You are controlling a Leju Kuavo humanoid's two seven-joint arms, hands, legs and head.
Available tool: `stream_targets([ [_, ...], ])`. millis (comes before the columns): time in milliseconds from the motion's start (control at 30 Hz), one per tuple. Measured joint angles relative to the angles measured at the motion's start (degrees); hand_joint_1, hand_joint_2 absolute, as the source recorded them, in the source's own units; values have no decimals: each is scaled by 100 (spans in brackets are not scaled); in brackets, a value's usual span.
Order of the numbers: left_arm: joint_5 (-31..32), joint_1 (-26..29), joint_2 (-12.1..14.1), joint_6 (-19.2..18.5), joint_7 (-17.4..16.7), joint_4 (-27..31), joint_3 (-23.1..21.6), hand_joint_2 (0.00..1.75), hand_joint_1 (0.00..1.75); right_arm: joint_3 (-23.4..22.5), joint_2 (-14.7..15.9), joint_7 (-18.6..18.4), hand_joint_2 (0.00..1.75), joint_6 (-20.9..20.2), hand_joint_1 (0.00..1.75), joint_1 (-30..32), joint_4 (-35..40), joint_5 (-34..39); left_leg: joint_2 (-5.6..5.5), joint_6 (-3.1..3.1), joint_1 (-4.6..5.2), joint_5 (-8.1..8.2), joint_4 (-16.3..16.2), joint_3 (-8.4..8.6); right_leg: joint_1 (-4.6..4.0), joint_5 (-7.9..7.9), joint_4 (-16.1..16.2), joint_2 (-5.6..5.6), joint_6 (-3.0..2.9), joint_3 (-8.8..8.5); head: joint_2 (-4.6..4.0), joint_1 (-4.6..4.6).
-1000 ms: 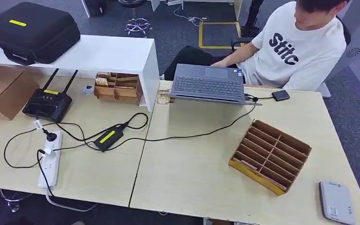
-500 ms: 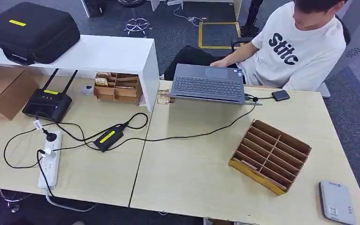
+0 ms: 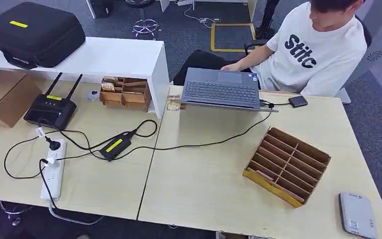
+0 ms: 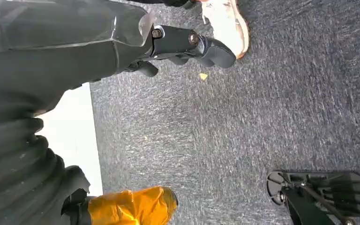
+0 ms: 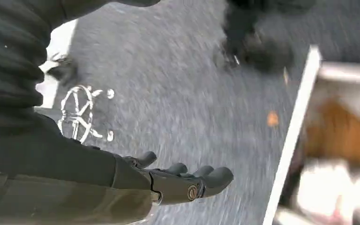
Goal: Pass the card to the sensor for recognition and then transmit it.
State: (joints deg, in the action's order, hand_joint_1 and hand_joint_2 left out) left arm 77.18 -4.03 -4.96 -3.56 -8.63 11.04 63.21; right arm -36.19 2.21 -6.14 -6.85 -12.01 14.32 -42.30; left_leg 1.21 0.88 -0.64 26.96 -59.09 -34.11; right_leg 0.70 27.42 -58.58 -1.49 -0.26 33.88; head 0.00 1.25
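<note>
— Pale wooden desk [image 3: 204,184] fills the head view; what's on it?

— A slotted cardboard rack [image 3: 287,165] with a card [image 3: 264,175] lying in its near slot, and a grey sensor [image 3: 357,214] at the near right corner. A person [image 3: 312,50] sits at a laptop [image 3: 222,88] on the far side.

— And the hands?

— Both hang over grey carpet. The left hand [image 4: 187,44] has its fingers stretched out, holding nothing. The right hand [image 5: 183,180] is the same: fingers apart, empty.
</note>
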Motion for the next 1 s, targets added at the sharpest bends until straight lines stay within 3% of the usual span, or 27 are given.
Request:
stream_targets([
  [67, 4, -1, 4, -20, 0, 0, 0, 175, 0, 101, -7, 50, 175, -259, 0, 23, -13, -85, 0, 0, 0, 0, 0, 0, 0, 0, 0, 0, 0, 1, 0, 2],
  [167, 15, 0, 11, -37, 0, 0, 0, 175, 0, 186, -15, 85, 175, -152, 0, 47, -24, -59, 0, 0, -1, 0, 0, 0, -1, 0, -1, 0, 0, 1, 0, 0],
  [300, -63, 1, 4, 55, -4, 2, 0, 175, 0, 177, -15, 100, 175, 1077, 0, 28, 31, 169, 1, 0, 0, 0, 0, -1, 0, 0, -1, 1, 0, -1, 0, 2],
  [333, -70, 3, 2, 72, -7, 0, 0, 175, 0, 168, -15, 98, 175, 1196, 0, 7, 37, 203, 1, 0, 0, 0, 0, -1, 0, 0, -1, 0, 0, -1, 0, 0],
  [400, -68, 4, -2, 74, -7, 0, 0, 175, 0, 168, -20, 53, 175, 1019, 0, -28, 37, 195, 0, 0, 0, 0, 0, 0, 0, 0, 0, 0, 1, -1, 0, 0],
  [567, -11, 3, 4, -7, -7, 0, 0, 175, 0, 323, -33, 105, 175, -172, 0, 3, 13, -70, 0, 0, -1, 0, 0, 2, 0, 0, 0, 0, 0, -1, 0, 2],
  [633, -13, 2, 7, -11, -4, 0, 0, 175, 0, 369, -70, 157, 175, -18, 0, 35, 2, -26, -2, 0, 1, 0, 0, 1, 1, 1, -2, -3, 0, 0, 0, 4],
  [800, -72, 7, -2, 52, -4, 0, 0, 175, 0, 367, -72, 135, 175, 930, 0, 16, 55, 164, -1, 0, -1, 0, 0, 0, -1, 1, -1, -1, 0, -1, 0, 0],
  [900, -65, 7, -2, 52, -4, 0, 0, 175, 0, 369, -59, 54, 175, 573, 0, -2, 59, 123, -1, 0, -1, 0, 0, 1, -1, 0, 1, -1, 0, -2, 0, 0],
  [1000, -20, 7, 4, -11, 2, 0, 0, 175, 0, 461, -59, 63, 175, -227, 0, 34, 48, -4, -1, 0, 0, 0, 0, 2, 0, 0, 0, -1, 0, -1, -2, 0],
])
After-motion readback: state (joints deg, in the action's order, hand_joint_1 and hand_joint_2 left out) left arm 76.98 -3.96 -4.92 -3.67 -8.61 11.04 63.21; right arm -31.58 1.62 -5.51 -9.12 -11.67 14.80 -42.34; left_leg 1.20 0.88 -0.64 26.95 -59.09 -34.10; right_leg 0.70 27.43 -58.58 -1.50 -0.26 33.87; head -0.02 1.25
